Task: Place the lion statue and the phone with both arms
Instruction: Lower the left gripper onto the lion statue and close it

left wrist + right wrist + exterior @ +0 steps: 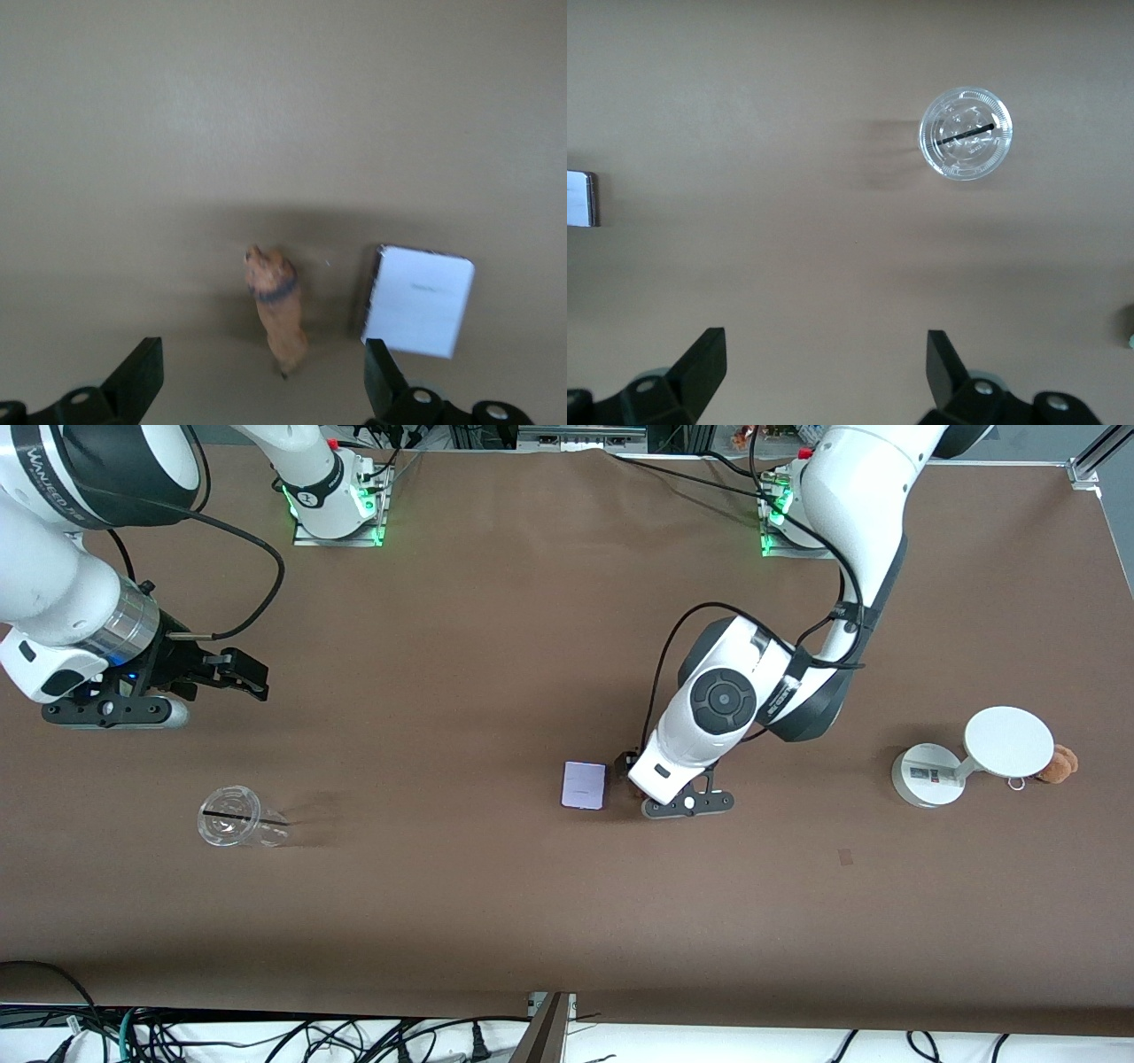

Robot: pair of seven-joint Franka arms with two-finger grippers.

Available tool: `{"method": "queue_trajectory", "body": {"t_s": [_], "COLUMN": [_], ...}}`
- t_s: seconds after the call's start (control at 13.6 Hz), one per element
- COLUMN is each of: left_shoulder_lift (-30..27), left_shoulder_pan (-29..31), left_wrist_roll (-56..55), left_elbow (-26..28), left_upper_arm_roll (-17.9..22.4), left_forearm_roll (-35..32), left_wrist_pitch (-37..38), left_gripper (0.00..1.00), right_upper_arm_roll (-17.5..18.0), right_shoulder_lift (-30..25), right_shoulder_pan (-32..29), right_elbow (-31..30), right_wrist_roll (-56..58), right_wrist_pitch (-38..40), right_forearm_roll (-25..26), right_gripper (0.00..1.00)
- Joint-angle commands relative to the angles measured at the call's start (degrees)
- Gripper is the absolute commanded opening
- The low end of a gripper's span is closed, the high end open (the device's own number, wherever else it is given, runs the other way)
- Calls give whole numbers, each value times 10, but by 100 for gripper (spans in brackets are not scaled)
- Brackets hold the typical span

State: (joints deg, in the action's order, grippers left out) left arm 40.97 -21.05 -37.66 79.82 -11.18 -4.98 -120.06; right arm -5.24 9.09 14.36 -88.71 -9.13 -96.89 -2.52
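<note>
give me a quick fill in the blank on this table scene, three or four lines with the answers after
1. The left hand hangs over the small orange-brown lion statue with its fingers ____.
2. Beside the lion statue lies the flat pale lavender ____.
3. The clear plastic cup with a black straw stands toward the ____ arm's end of the table.
4. The right hand holds ____.

Missing words: open; phone; right; nothing
</note>
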Motion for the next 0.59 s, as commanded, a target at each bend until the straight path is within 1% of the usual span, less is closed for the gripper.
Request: {"method": "queue_trajectory", "body": {"t_s": [0.0, 0.15, 0.37, 0.51], "left_shoulder_lift": [29, 36, 54, 55], "left_shoulder_pan": [-16, -16, -18, -18], "left_wrist_roll": [-22, -22, -23, -23], "left_elbow": [-11, -10, -10, 4], "left_upper_arm_roll": [8, 10, 10, 10], "left_forearm_roll": [-40, -42, -62, -63], "left_wrist_pitch": [-45, -52, -75, -86], "left_gripper": [100, 100, 100, 100], "right_upper_arm_roll": [5, 5, 5, 5], "right_shoulder_lift": [3, 3, 3, 3], "right_shoulder_pan": [-6, -6, -6, -6], "right_elbow": [11, 11, 11, 11], "right_wrist_roll": [3, 3, 3, 3], "right_wrist_pitch": [3, 3, 3, 3], "right_forearm_roll": [-10, -10, -9, -8], "right_gripper": [100, 100, 100, 100]}}
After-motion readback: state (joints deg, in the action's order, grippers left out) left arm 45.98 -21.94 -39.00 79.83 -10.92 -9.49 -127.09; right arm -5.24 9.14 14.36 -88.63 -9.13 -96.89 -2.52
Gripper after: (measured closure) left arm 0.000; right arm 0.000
